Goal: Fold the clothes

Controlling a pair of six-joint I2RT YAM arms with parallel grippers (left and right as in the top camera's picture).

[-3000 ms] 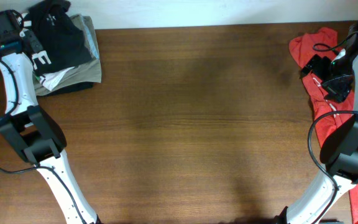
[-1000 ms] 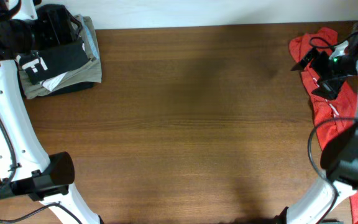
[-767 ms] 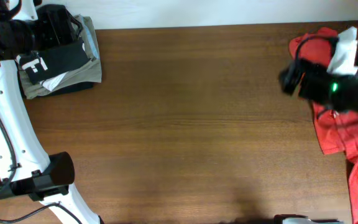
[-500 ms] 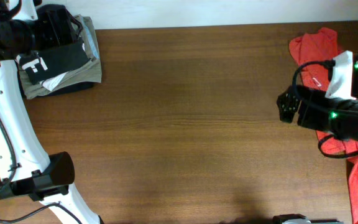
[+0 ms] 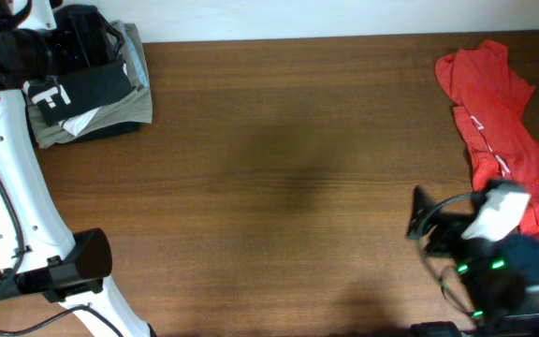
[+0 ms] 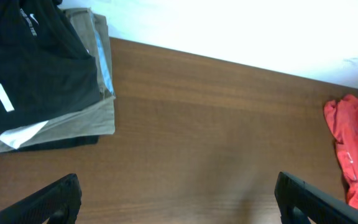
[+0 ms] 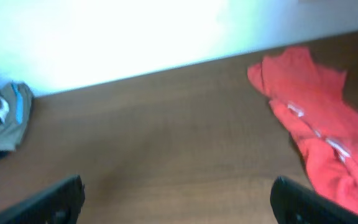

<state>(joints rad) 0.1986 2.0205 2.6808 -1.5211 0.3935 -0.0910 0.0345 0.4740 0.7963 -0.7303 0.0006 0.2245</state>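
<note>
The black T-shirt (image 5: 87, 89) with white lettering lies folded on top of a stack of garments at the table's far left corner; in the left wrist view the T-shirt (image 6: 33, 71) fills the upper left. My left gripper (image 5: 87, 42) hovers over the back of that stack, open and empty, and the left gripper (image 6: 179, 205) shows its fingers (image 6: 55, 202) far apart over bare wood. My right gripper (image 5: 424, 220) is raised at the front right, open, and in its own view the right gripper (image 7: 176, 202) holds nothing.
Khaki and white folded garments (image 6: 95, 106) lie under the black shirt. A crumpled red-orange shirt (image 5: 499, 112) sprawls along the table's right edge, and the same red-orange shirt (image 7: 309, 118) shows in the right wrist view. The brown wooden table (image 5: 279, 187) meets a white wall at the back.
My right arm has swung away from the red-orange shirt at the far right and pulled back to the front right corner. The left arm has risen and moved over the stack.
</note>
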